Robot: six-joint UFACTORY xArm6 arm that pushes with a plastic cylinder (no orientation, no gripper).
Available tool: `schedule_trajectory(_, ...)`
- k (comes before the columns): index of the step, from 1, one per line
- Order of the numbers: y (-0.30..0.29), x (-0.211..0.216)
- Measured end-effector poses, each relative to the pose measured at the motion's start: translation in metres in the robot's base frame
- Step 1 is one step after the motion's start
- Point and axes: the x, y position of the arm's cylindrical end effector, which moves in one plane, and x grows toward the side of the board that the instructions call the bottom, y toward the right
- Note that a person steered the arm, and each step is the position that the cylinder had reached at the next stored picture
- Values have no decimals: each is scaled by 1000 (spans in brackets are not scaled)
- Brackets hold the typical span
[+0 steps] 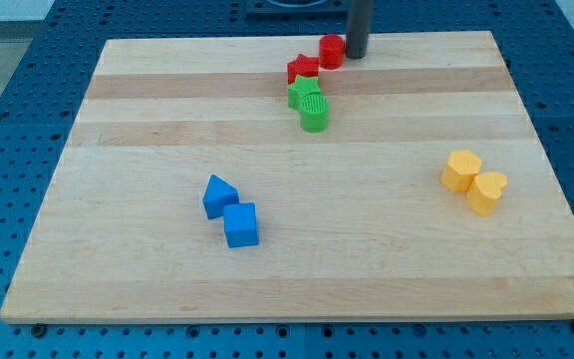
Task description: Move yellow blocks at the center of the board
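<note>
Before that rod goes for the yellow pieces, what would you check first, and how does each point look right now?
1. Both yellow blocks in view: ok. The yellow hexagonal block and yellow heart-shaped block sit at the view's right.
2. Yellows together: ok, they touch.
3. My tip located: ok, at the view's top, beside the red round block.
4. Tip near the yellows: not ok, far across the wooden board.
5. Path to the centre free: ok. The green blocks and blue blocks lie away from it.
6. Tip touching the red block: cannot tell.
</note>
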Motion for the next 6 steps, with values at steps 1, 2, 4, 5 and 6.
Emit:
schedule_trajectory(1,-31,0)
schedule_trajectory(2,-15,-7)
schedule_trajectory(4,100,14)
schedule_trajectory(5,185,102)
schedule_trajectory(6,255,203)
